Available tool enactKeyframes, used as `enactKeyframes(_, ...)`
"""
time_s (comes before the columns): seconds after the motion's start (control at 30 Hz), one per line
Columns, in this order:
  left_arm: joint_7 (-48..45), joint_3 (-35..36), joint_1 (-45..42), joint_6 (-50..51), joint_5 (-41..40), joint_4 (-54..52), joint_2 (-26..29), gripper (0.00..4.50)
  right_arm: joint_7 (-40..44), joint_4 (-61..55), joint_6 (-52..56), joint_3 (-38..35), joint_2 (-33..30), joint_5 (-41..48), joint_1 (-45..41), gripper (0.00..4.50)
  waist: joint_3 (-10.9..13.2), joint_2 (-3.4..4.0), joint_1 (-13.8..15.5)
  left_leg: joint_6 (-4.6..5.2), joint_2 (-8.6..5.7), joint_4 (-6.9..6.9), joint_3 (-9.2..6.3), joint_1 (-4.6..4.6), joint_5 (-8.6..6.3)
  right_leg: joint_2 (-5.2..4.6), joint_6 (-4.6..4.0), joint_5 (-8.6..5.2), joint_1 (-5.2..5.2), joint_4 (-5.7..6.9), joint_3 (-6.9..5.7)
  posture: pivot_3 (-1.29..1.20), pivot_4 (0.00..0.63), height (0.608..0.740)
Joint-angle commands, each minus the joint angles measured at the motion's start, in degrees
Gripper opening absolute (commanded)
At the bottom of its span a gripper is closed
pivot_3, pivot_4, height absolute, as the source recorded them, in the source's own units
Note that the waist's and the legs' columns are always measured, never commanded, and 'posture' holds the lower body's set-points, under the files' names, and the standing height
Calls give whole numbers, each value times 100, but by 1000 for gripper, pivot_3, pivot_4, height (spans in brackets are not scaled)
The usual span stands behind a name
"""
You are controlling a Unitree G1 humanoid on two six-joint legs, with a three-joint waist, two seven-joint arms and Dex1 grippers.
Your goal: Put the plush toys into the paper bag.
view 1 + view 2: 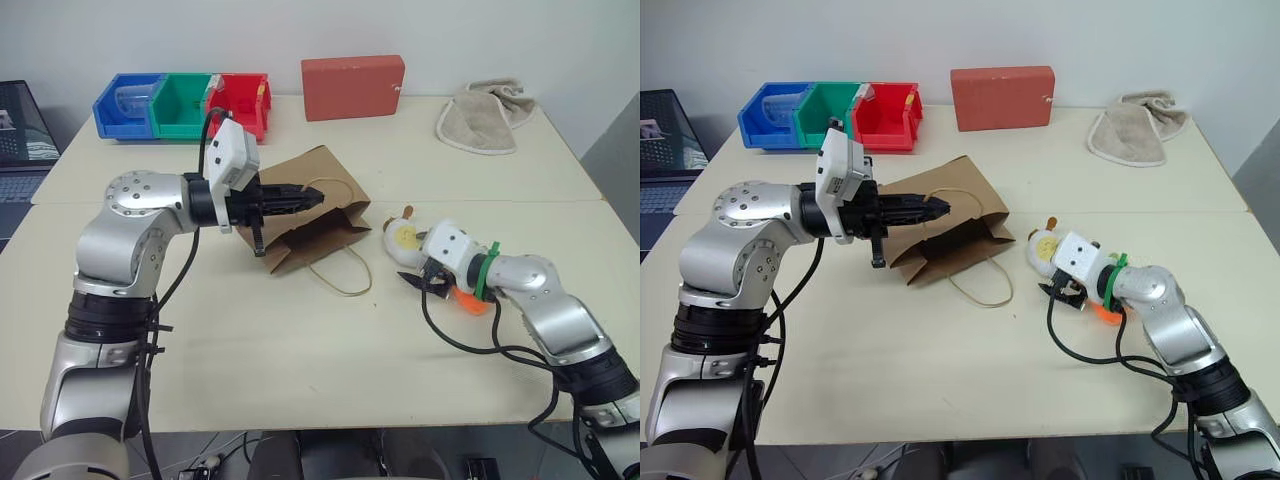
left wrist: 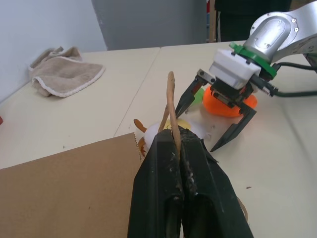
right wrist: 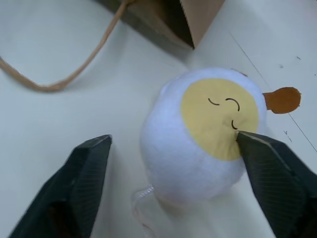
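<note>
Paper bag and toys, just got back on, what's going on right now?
The left gripper is shut on a cord handle of the paper bag, which lies on the table. The right gripper is open around the white egg toy beside the bag, one finger touching its face, not closed on it. The orange carrot toy lies on the table under the right wrist. Neither toy is in the bag yet.

Materials and finishes across tabletop.
Matt brown kraft paper bag (image 1: 310,208) with twisted-cord handle (image 2: 170,106); fuzzy white-and-yellow egg plush (image 3: 203,134); soft orange carrot plush (image 2: 229,102); looped beige terry towel (image 1: 485,118); glossy plastic bins (image 1: 182,104); matt red block (image 1: 352,87); smooth matt cream table (image 1: 300,350); black textured fingers (image 3: 81,183).
</note>
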Motion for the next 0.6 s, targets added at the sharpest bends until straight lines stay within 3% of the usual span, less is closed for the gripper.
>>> enactKeyframes(0.03,4,167,-86,-5,-83,-143,92,0,-106,43,-225,-48,133,-147,-147,2787,0,0,-1,0,0,0,0,0,0,0,0,0,0,1,0,0,150,740)
enactKeyframes(0.3,14,196,-47,55,-143,-178,116,0,-35,280,-516,-118,163,-341,-198,37,0,0,-5,-1,1,1,-2,1,0,0,0,0,0,2,-2,0,150,740)
enactKeyframes(0.43,32,204,-62,71,-167,-165,95,0,143,198,-489,-249,89,-253,-233,37,0,0,-5,-1,1,2,-2,1,1,0,0,0,1,3,-2,0,150,740)
enactKeyframes(0.6,43,260,-118,150,-260,-136,97,0,1657,-1382,506,-805,-886,1052,-343,37,6,10,37,-1,-1,1,-3,-3,0,-1,0,0,0,1,-4,0,150,740)
